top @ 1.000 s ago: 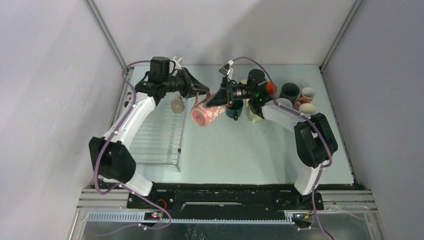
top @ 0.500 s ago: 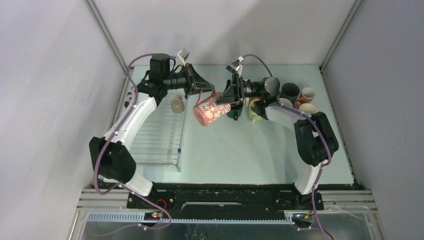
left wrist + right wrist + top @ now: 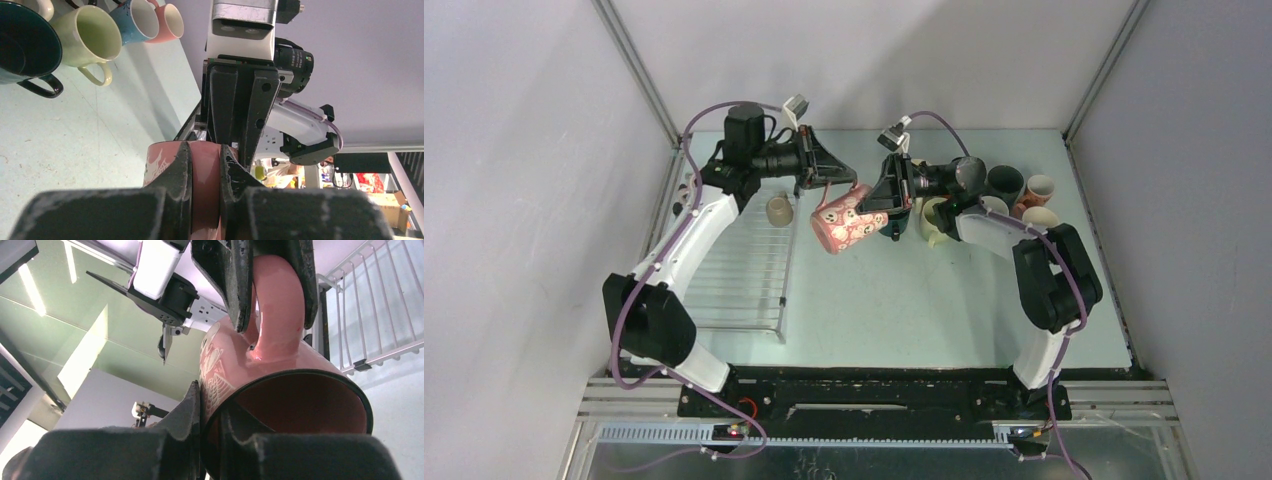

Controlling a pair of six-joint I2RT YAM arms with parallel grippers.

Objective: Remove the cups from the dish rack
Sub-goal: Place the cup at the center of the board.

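Currently the patterned pink ceramic mug (image 3: 842, 222) hangs tilted in the air just right of the silver wire dish rack (image 3: 742, 275); the left gripper (image 3: 852, 191) pinches its handle from the left; the right gripper (image 3: 884, 208), farther from the rack, clamps its rim wall, mouth facing it.

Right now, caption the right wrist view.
Two grippers share the pink mug: left gripper on handle, right gripper on rim.

worktop (image 3: 904, 300): pale green, flat | left side: wire dish rack (image 3: 736, 275) lying along the left wall | far right: cups (image 3: 1004, 184) clustered upright, among them dark green cup (image 3: 22, 45), cream cup (image 3: 92, 35), blue cup (image 3: 134, 17), pink cup (image 3: 171, 20)
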